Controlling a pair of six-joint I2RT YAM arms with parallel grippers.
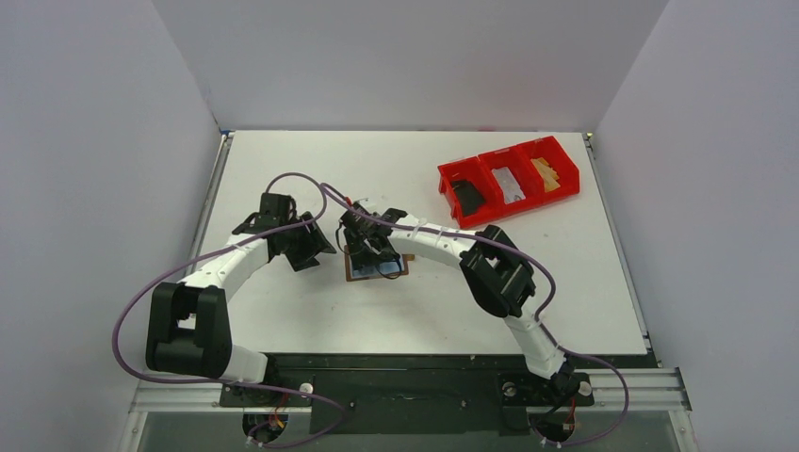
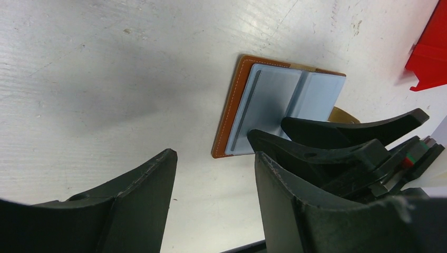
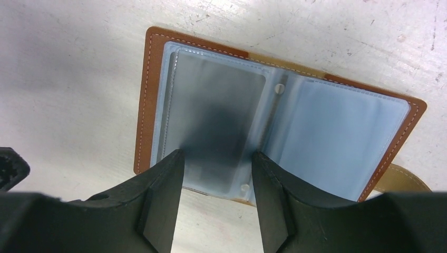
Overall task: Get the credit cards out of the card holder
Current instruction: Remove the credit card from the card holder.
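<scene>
Open card holder on table

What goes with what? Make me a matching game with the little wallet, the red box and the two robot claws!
Things:
1. card holder
2. red bin
3. left gripper
4. right gripper

Descriptions:
A. open and empty, just beside the card holder
B. lying open, brown outside, pale blue inside
C. at the far right of the table, with three compartments
D. open, fingers over the card holder's clear sleeve

Pairs: 1-B, 2-C, 3-A, 4-D
</scene>
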